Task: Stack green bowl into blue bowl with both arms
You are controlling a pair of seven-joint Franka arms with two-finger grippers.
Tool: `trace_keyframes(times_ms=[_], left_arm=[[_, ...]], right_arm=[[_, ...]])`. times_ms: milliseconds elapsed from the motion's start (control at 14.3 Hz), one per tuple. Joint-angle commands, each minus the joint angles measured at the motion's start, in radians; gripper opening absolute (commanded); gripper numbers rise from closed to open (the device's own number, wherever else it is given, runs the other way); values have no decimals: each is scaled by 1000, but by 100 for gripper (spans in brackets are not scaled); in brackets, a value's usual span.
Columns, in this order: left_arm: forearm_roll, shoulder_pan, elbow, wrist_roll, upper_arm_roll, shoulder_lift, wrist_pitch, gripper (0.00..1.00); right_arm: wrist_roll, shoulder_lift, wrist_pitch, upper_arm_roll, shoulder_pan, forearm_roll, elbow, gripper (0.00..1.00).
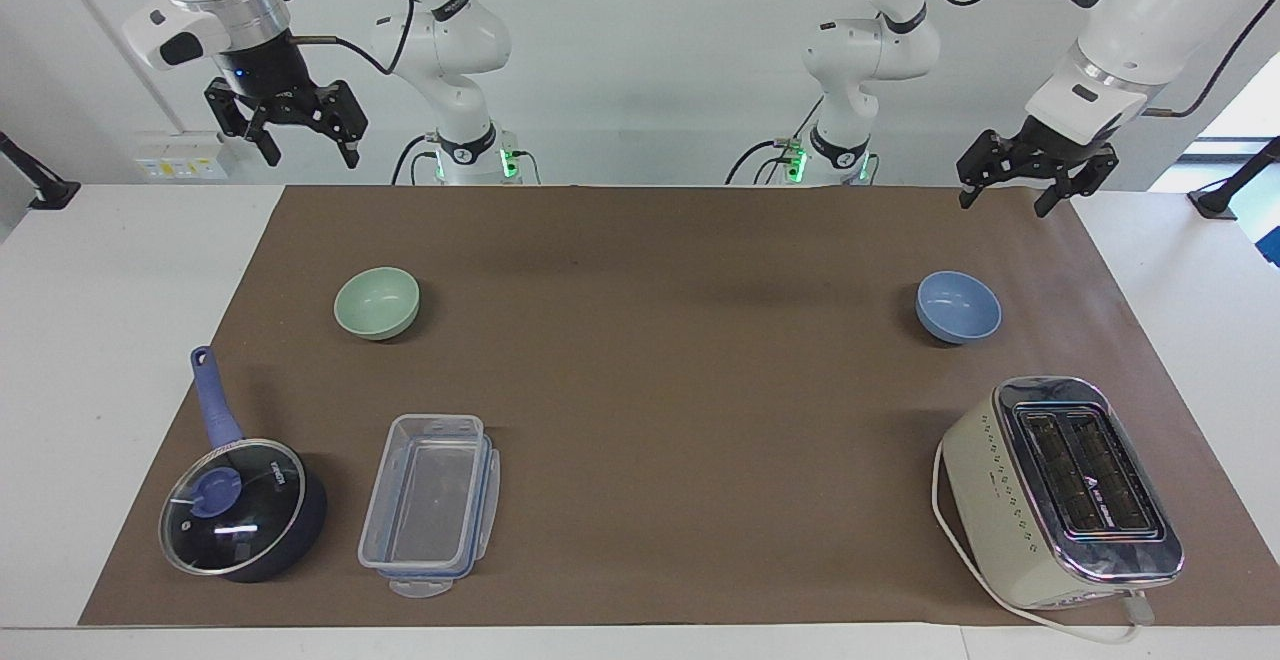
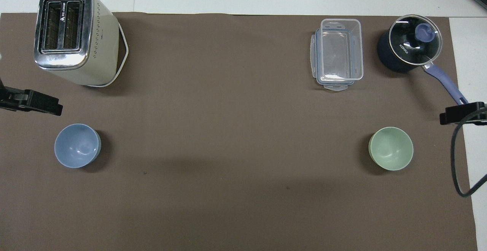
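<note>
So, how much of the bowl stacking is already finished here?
Nothing is done yet. The green bowl and blue bowl sit empty at opposite ends of the mat. The right gripper and left gripper hang open and raised, holding nothing. Picking up, carrying and stacking are all left.

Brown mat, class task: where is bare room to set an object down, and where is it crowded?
Free: the broad middle of the brown mat, bordered by the green bowl, the blue bowl, the clear container and the toaster. Also the strip between the bowls and the robots. Crowded: where the saucepan sits beside the container.
</note>
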Motion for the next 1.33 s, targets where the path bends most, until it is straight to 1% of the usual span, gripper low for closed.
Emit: trace_keyframes(times_ms=[0,560,980,1260], left_arm=[[16,3,-34,-4,0,-27,7,100],[10,4,-47,-4,4,-35,11,100],[3,37,-50,47,6,-35,17,100],[-30,66,-79,82,7,-47,24,100]], right_arm=[[-24,-12,0,5,-11,7,-6,100],[-24,-12,0,5,-11,7,-8,100],[-24,-12,0,5,-11,7,-8,100],[-24,-12,0,5,-11,7,-8,100]])
